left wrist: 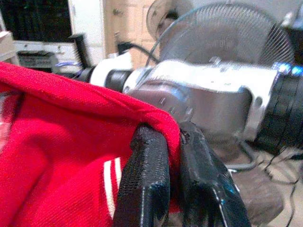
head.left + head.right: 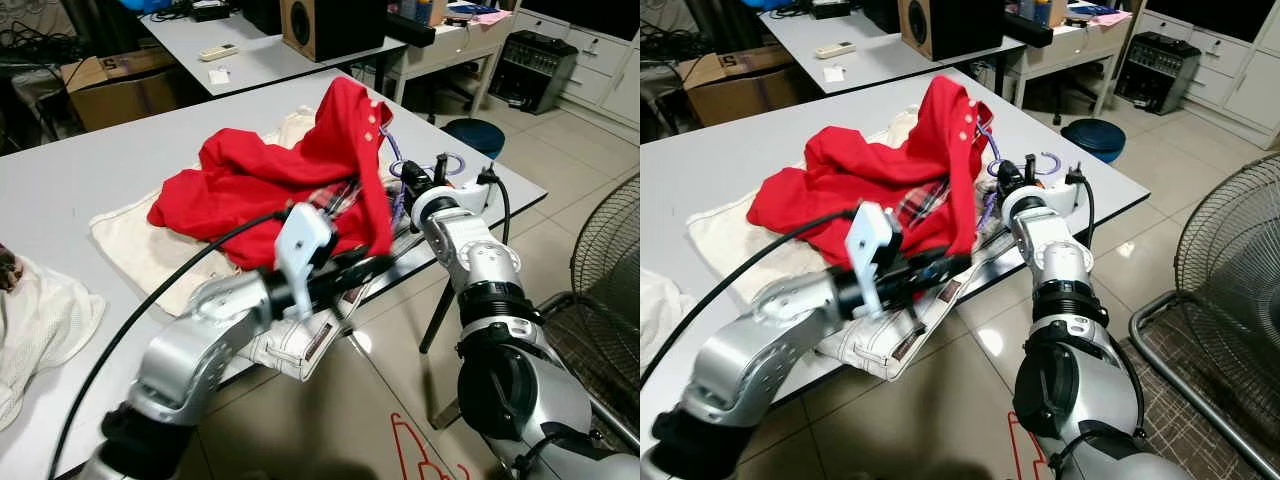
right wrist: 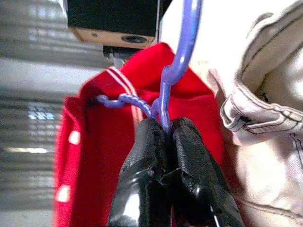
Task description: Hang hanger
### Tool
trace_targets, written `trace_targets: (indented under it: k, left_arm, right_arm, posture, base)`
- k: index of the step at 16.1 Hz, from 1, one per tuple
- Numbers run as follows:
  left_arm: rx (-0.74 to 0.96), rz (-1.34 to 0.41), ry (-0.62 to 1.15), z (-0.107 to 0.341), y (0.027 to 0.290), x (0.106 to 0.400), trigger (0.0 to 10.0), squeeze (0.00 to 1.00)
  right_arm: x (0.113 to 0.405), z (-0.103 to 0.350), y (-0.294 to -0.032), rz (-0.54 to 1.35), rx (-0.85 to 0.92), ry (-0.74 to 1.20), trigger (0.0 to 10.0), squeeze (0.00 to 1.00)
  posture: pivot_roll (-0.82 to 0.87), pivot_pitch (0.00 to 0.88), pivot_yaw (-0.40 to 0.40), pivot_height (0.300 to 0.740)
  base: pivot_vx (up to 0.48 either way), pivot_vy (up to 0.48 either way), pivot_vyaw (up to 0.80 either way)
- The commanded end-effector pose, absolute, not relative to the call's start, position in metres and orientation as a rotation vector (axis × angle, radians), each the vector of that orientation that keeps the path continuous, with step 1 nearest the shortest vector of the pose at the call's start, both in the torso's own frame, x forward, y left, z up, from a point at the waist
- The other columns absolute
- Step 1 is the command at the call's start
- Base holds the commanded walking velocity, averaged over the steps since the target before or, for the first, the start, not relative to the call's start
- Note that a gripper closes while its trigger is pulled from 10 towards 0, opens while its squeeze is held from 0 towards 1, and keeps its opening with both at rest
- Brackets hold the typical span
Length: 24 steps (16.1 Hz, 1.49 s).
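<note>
Grey table (image 2: 90,170): cream cloth (image 2: 150,250), red shirt (image 2: 250,175) on it, white trousers (image 2: 300,340) overhanging front edge, white cloth (image 2: 40,320) at left.

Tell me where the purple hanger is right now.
The purple hanger is pinched by the right gripper at the table's right edge, against the red shirt.

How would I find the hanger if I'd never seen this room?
Find the grey table and its red shirt. Beside the shirt, near the table's edge, the right gripper pinches a thin purple plastic hanger; nothing else there is purple.
</note>
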<state>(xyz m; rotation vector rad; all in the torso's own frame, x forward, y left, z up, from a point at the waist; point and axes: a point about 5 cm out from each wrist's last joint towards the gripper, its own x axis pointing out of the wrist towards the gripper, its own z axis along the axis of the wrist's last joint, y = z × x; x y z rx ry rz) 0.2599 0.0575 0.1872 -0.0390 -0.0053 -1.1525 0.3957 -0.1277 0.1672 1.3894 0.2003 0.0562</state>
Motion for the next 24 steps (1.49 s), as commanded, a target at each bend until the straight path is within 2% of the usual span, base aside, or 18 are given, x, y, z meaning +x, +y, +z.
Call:
trace_targets:
  k: [1, 2, 4, 7, 9, 10, 11, 12, 13, 16, 17, 19, 21, 24]
  left_arm:
    - [-0.108, -1.316, -0.044, 0.198, 0.038, 0.245, 3.1, 0.0]
    - [-0.16, -1.356, -0.077, 0.208, 0.034, 0.242, 3.2, 0.0]
    - [-0.224, -1.417, -0.089, 0.217, 0.031, 0.235, 3.3, 0.0]
    - [-0.289, -1.362, -0.107, 0.223, 0.027, 0.241, 3.1, 0.0]
    - [-0.347, -1.327, -0.046, 0.225, 0.021, 0.248, 2.0, 0.0]
    - [-0.209, -1.302, 0.017, 0.21, 0.018, 0.25, 1.7, 0.0]
    - [-0.076, -1.256, 0.059, 0.193, 0.018, 0.254, 2.2, 0.0]
    - [-0.038, -1.222, 0.069, 0.188, 0.018, 0.257, 0.6, 0.0]
    - [-0.044, -1.219, 0.061, 0.19, 0.017, 0.258, 0.3, 0.0]
    - [-0.25, -1.205, -0.016, 0.216, 0.016, 0.262, 0.5, 0.0]
    - [-0.281, -1.182, -0.031, 0.219, 0.017, 0.265, 0.0, 0.0]
    - [-0.303, -1.013, -0.071, 0.224, 0.027, 0.285, 0.0, 0.0]
    - [-0.283, -0.8, -0.033, 0.219, 0.047, 0.309, 0.0, 0.0]
    - [-0.191, -0.65, 0.028, 0.206, 0.064, 0.322, 0.0, 0.0]
  right_arm:
    - [0.4, 0.187, -0.133, 0.064, 1.273, 0.097, 10.0, 0.0]
    - [0.399, 0.184, -0.128, 0.074, 1.178, 0.107, 10.0, 0.0]
    - [0.399, 0.18, -0.125, 0.067, 1.181, 0.121, 10.0, 0.0]
    - [0.399, 0.182, -0.12, 0.084, 1.149, 0.117, 10.0, 0.0]
    - [0.398, 0.18, -0.113, 0.086, 1.18, 0.132, 10.0, 0.0]
    - [0.399, 0.183, -0.112, 0.078, 1.26, 0.128, 10.0, 0.0]
    - [0.4, 0.189, -0.112, 0.089, 1.289, 0.114, 10.0, 0.0]
    - [0.4, 0.192, -0.111, 0.103, 1.273, 0.109, 10.0, 0.0]
    - [0.4, 0.192, -0.11, 0.11, 1.257, 0.111, 10.0, 0.0]
    - [0.395, 0.178, -0.102, 0.117, 1.184, 0.173, 10.0, 0.0]
    - [0.393, 0.175, -0.099, 0.132, 1.182, 0.187, 10.0, 0.0]
    - [0.383, 0.165, -0.087, 0.218, 1.088, 0.254, 10.0, 0.0]
    - [0.373, 0.158, -0.093, 0.246, 1.071, 0.279, 10.0, 0.0]
    - [0.369, 0.16, -0.109, 0.223, 1.065, 0.255, 10.0, 0.0]
  posture:
    - [0.05, 0.0, 0.041, 0.74]
    - [0.05, 0.0, 0.038, 0.74]
    - [0.05, 0.0, 0.037, 0.74]
    - [0.05, 0.0, 0.032, 0.74]
    - [0.05, 0.0, 0.031, 0.74]
    - [0.05, 0.0, 0.031, 0.74]
    - [0.05, 0.0, 0.035, 0.74]
    - [0.05, 0.0, 0.035, 0.74]
    - [0.04, 0.0, 0.038, 0.74]
    - [0.05, 0.0, 0.034, 0.74]
    - [0.05, 0.0, 0.033, 0.74]
    - [0.05, 0.0, 0.027, 0.74]
    - [0.04, 0.0, 0.027, 0.74]
    - [0.03, 0.0, 0.033, 0.74]
  base:
    - [0.0, 0.0, 0.0]
    - [0.0, 0.0, 0.0]
    - [0.0, 0.0, 0.0]
    - [0.0, 0.0, 0.0]
    - [0.0, 0.0, 0.0]
    - [0.0, 0.0, 0.0]
    - [0.0, 0.0, 0.0]
    - [0.0, 0.0, 0.0]
    - [0.0, 0.0, 0.0]
    - [0.0, 0.0, 0.0]
    - [0.0, 0.0, 0.0]
    - [0.0, 0.0, 0.0]
    - [0.0, 0.0, 0.0]
    - [0.0, 0.0, 0.0]
